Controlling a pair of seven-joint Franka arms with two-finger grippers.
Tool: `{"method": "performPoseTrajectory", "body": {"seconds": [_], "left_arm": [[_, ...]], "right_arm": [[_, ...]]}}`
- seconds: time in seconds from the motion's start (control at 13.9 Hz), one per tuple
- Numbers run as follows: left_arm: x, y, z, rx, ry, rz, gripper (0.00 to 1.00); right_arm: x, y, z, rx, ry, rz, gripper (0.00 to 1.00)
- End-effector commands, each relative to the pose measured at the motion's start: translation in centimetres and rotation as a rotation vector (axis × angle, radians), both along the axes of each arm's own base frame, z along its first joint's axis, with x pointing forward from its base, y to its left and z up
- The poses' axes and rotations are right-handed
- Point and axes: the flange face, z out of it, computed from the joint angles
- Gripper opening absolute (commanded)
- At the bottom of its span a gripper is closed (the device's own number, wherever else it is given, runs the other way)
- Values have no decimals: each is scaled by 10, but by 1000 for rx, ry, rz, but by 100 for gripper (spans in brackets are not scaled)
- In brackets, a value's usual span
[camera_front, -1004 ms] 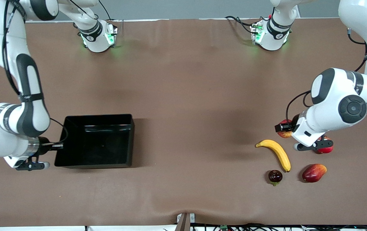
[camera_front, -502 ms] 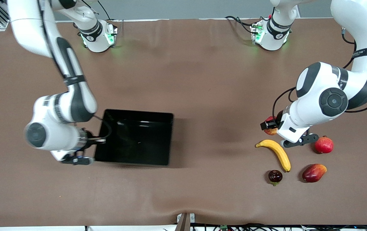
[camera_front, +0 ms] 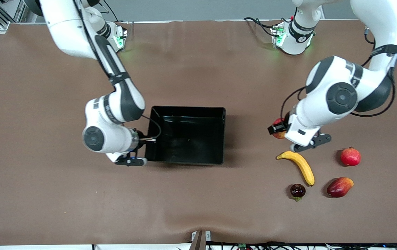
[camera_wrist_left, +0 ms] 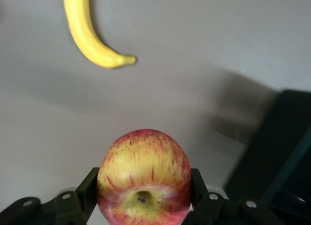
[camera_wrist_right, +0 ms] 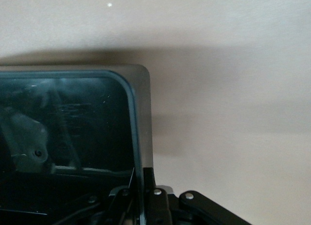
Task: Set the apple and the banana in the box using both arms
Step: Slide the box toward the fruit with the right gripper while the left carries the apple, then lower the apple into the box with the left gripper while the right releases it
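The table (camera_front: 198, 215), covered in brown cloth, is carrying everything, and nothing is lying in the black box (camera_front: 188, 114) yet, so neither fruit is placed.

The box, the largest item, is sitting on the cloth toward the right arm's end of the table. The right gripper (camera_front: 142, 139) is pinching the box's wall at that end, fingers pressed together on the rim; the right wrist view is showing the rim (camera_wrist_right: 138, 137) running straight into the jaws. Judging from this, the right arm is bringing or steadying the box to receive the fruit.

The left gripper (camera_front: 277, 129) is hanging in the air over the bare cloth between the box and the fruit group, clamped on the apple (camera_front: 279, 133). The left wrist view is showing the apple (camera_wrist_left: 144, 179), red with yellow streaks, seated between the two fingers, with a corner of the box (camera_wrist_left: 282, 152) ahead of it. The apple's pickup looks done; its carry and release into the box are remaining.

The banana (camera_front: 299, 165) is lying untouched on the cloth, just below the left gripper in the front view, so its whole pick and place is left.

Beside it, a red-orange mango (camera_front: 339, 186), a round red pomegranate (camera_front: 350, 157) and a small dark fruit (camera_front: 297, 190) are resting, none of them needed.
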Motion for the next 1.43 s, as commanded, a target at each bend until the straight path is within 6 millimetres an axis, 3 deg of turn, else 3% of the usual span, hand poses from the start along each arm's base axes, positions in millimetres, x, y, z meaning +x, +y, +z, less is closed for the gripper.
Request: {"method": "performPoseTrajectory", "body": {"seconds": [0.0,0.29,0.43,0.79,1.15,1.22,1.36], "left_arm": [[-13,-32,-8,2,33,32,0],[-28,-73,-31,8,65,87,0],[-34,-93,-40,-2,67,114,0],[-32,-106,-77,-28,99,157,0],[-24,-111,-124,-71,118,186,0],[-22,-111,-130,-71,115,185,0],[-24,-113,-139,-71,112,179,0]], "right_arm": [[-12,42,1,16,-39,-32,0],[-29,89,-7,4,-56,-60,0],[-33,101,-10,4,-60,-47,0],[-45,134,-25,3,-98,-72,0],[-47,133,-39,-16,-95,-48,0],[-47,134,-40,-15,-100,-48,7],[-45,136,-38,-7,-141,-55,37]]}}
